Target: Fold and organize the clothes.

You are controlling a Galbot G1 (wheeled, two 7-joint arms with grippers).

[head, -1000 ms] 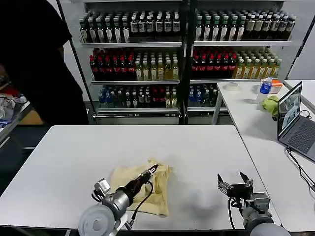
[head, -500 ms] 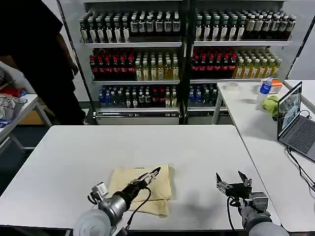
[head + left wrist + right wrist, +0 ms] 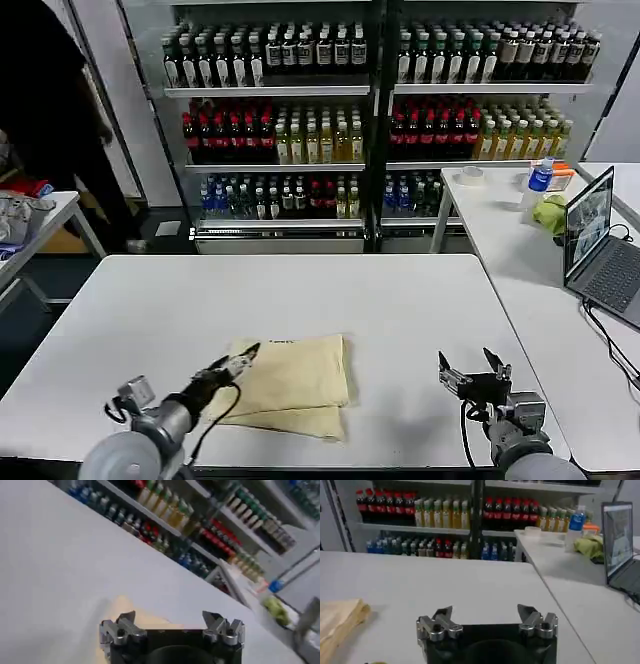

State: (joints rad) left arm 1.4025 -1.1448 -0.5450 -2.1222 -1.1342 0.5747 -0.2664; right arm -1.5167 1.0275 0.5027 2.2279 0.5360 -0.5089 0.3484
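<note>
T-shirt point(image 3: 293, 382): pale cream-yellow, thin soft fabric, folded into a roughly square flat packet with layered edges showing along its near side. It lies on the smooth white table point(image 3: 330, 290), near the front edge, left of centre. A small dark mark sits at its far edge.

Left gripper point(image 3: 237, 362): at the packet's left edge, well above the cloth, holding nothing; the left wrist view shows its 2 metal fingers point(image 3: 122, 626) spread wide with cream fabric point(image 3: 145, 621) past them.

Right gripper point(image 3: 468, 366): over bare table, well apart from the shirt on its right, jaws wide and empty. In the right wrist view the packet's stacked edge point(image 3: 342, 622) shows to one side.
</note>
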